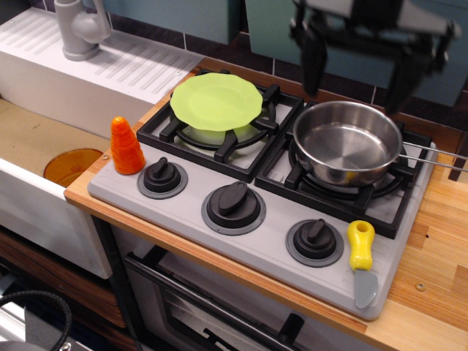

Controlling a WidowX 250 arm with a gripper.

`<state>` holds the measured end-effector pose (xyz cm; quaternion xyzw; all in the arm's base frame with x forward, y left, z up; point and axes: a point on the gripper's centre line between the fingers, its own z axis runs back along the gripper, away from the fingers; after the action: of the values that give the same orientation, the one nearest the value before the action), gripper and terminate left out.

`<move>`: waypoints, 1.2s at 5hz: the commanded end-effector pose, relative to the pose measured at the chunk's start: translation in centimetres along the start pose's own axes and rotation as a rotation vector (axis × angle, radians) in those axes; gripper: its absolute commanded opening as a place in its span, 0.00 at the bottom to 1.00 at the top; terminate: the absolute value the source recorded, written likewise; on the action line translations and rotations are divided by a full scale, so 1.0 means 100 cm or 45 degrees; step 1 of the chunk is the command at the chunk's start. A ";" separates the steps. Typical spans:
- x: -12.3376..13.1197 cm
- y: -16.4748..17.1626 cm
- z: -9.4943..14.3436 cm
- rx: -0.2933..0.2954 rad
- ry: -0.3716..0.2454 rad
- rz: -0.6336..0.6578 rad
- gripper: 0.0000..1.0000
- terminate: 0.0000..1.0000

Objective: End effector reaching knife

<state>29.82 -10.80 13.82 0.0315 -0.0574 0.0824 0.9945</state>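
The tool hangs with its 2 prongs spread wide above the pan, well apart from the knife lying reachable at the stove's front edge.

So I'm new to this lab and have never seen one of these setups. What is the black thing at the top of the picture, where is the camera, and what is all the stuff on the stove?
There is one view, from a camera looking down at an angle on a toy kitchen. The black thing is the robot's end effector, a gripper with two dark fingers spread apart, hanging in the air above the steel pan. It holds nothing. The pan sits on the right burner of the toy stove, and a green plate on the left burner. At the stove's front right corner lies the knife, with a yellow handle and grey blade. An orange toy carrot stands at the left corner. Further left is a sink with a grey faucet.
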 end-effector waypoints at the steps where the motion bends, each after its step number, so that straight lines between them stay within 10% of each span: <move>1: 0.005 -0.024 -0.015 -0.024 -0.115 0.011 1.00 0.00; 6: -0.030 -0.031 -0.069 -0.038 -0.259 0.031 1.00 0.00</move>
<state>27.29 -13.40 4.97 0.0373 -0.1402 0.0903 0.9853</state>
